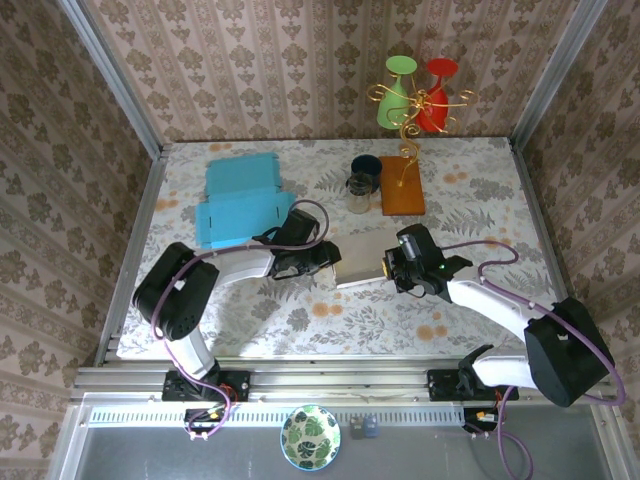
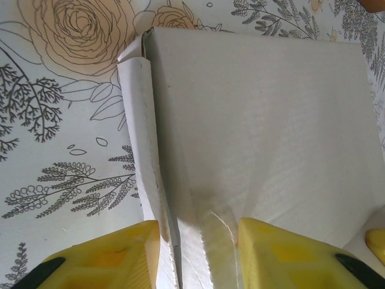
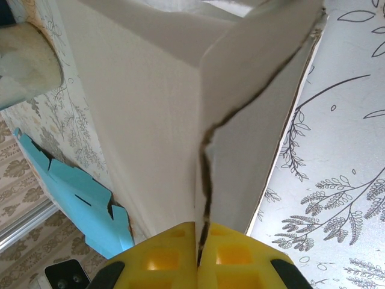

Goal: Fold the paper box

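One flowered table [image 1: 470,190], walled in wallpaper [image 1: 300,60], is carrying a white box [image 1: 362,258] at its middle. Right jaws are pinching its flap; left jaws are standing apart astride its edge. A glass jar [image 1: 358,193] is standing behind it.

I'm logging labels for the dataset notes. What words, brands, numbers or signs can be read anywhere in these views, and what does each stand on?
None: no readable text, number or logo in any view.
white paper box: blank on every face shown.
blue cardboard blanks: plain, no print.
tablecloth: flower and leaf pattern, no lettering.
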Controlling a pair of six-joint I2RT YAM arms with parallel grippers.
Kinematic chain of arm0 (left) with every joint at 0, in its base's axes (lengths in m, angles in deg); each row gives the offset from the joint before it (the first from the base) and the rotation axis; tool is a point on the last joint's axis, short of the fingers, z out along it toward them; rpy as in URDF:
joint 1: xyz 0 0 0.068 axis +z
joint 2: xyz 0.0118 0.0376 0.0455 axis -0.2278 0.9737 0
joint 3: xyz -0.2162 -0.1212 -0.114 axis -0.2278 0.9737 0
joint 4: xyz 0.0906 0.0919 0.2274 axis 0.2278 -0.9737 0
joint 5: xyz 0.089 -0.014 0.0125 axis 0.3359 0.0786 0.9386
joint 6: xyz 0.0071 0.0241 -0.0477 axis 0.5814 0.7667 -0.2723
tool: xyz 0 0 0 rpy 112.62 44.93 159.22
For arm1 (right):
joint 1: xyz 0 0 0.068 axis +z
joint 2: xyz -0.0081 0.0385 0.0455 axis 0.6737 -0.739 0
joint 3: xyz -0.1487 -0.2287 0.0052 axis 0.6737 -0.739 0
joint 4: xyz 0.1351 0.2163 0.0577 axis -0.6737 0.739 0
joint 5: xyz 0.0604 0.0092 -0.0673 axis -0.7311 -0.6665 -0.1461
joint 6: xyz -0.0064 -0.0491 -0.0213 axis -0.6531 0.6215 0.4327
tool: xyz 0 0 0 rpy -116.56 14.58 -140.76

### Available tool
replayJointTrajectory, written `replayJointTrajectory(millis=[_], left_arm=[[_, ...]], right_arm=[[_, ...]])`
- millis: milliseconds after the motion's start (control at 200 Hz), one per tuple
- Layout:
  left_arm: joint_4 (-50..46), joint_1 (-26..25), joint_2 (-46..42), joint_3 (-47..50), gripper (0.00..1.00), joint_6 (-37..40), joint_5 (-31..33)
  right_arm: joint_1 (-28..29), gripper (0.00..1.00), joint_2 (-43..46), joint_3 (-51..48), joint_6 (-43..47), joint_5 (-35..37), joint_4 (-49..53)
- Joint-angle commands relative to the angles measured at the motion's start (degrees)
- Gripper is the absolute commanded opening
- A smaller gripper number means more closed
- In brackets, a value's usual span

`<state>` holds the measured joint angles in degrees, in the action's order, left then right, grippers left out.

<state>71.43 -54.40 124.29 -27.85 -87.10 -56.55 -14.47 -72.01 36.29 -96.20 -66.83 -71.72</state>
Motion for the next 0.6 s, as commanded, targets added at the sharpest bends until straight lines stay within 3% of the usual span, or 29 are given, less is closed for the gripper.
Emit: replayJointTrajectory(millis=[0,345,455,595], left_arm=[[0.5,-0.3,1.8,1.4,0.36,1.2,0.7],[-0.3,-0.3,2.8,2.6,0.31,3.3,2.4],[-1.0,-0.4,2.8,2.5,0.29,4.2,3.1],[-2.3,-0.3,2.5,2.2,0.27,5.9,4.1]], right_arm=[[-0.5,0.06,-0.8,-1.4,1.7,-1.3,1.1],[-1.5,0.12,-1.9,-2.4,3.5,-3.9,1.5],[-2.7,0.26,-2.0,-0.3,9.9,-6.2,5.0],[-5.0,0.47,0.4,7.0,29.3,-5.5,20.5]])
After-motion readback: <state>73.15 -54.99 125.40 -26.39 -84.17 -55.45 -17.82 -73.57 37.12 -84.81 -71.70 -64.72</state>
